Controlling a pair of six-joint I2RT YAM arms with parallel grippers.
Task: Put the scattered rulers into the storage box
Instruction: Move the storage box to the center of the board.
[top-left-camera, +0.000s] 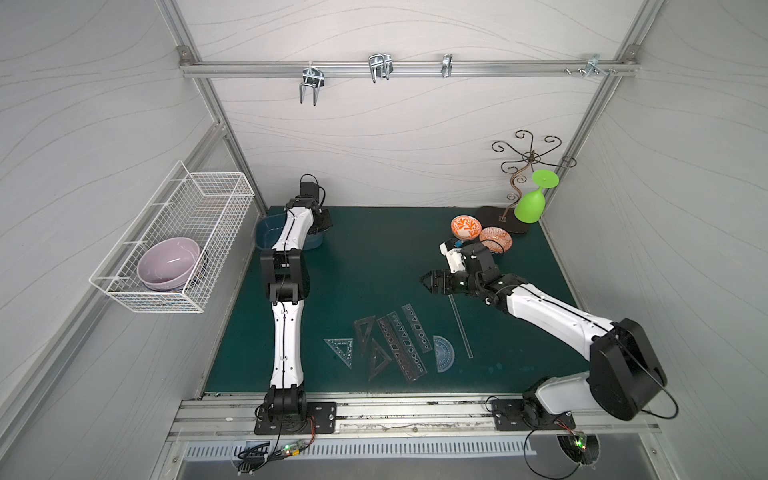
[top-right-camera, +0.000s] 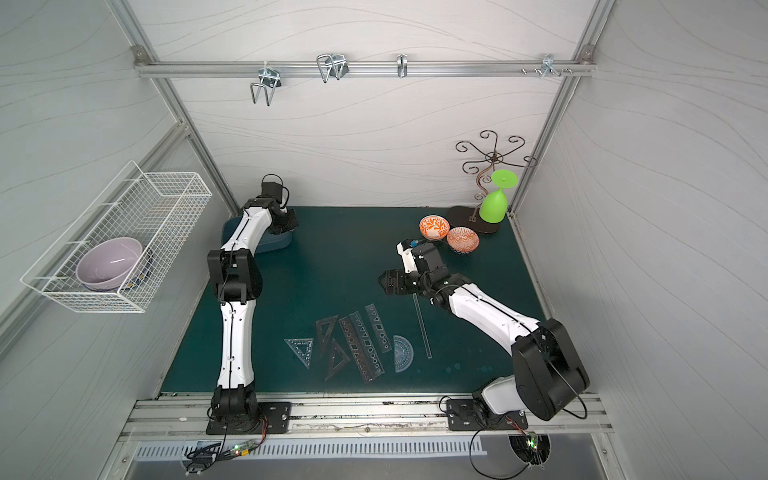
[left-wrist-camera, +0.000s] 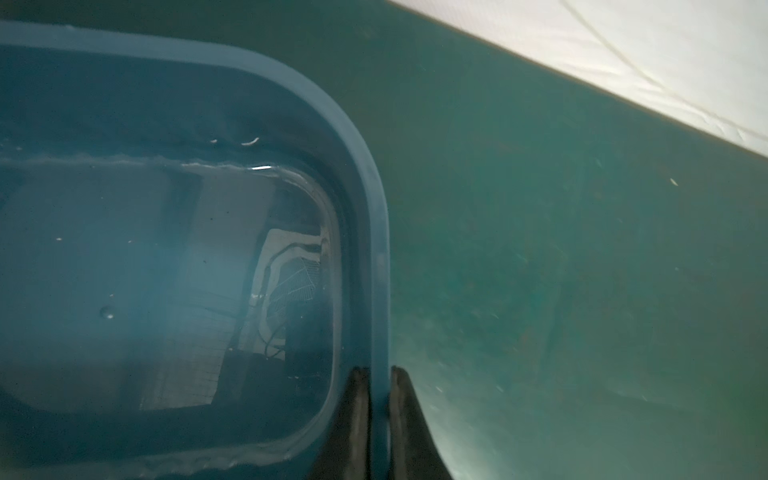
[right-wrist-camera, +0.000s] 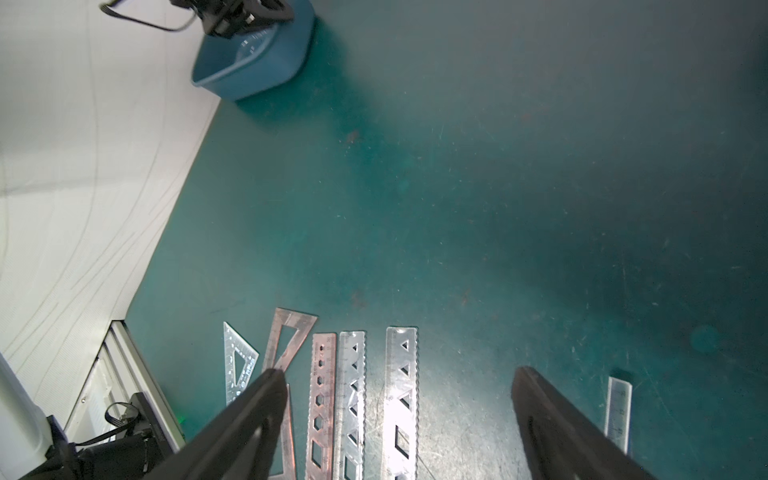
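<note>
Top views, both: the green counter (top-left-camera: 374, 257) fills the cell floor, with 12 o'clock taken as the back wall. A white wire basket (top-left-camera: 174, 232) hangs on the side wall at 9 o'clock and holds a lilac bowl (top-left-camera: 168, 262). The storage box (top-left-camera: 266, 239) stands on the counter at 11 o'clock, partly covered by the left arm (top-left-camera: 286, 332).

In the left wrist view, the left jaws are closed narrow on the box's rim wall (left-wrist-camera: 376, 291). One finger is inside the wall and one outside, both touching it.

The scattered rulers (top-left-camera: 399, 345) lie flat in a row at 6 o'clock, well apart from the box. From 7 toward 5 o'clock they are:
- a bluish triangle (top-left-camera: 340, 349)
- two smoky triangles (top-left-camera: 380, 361)
- three stencil strips (top-left-camera: 417, 328)
- a protractor (top-left-camera: 444, 353)
- a clear straightedge (top-left-camera: 461, 328)

The right jaws stand wide and hold nothing, above the counter near centre toward 3 o'clock. In the right wrist view, the strip ends (right-wrist-camera: 401, 374) lie between the fingers (right-wrist-camera: 257, 407).
</note>
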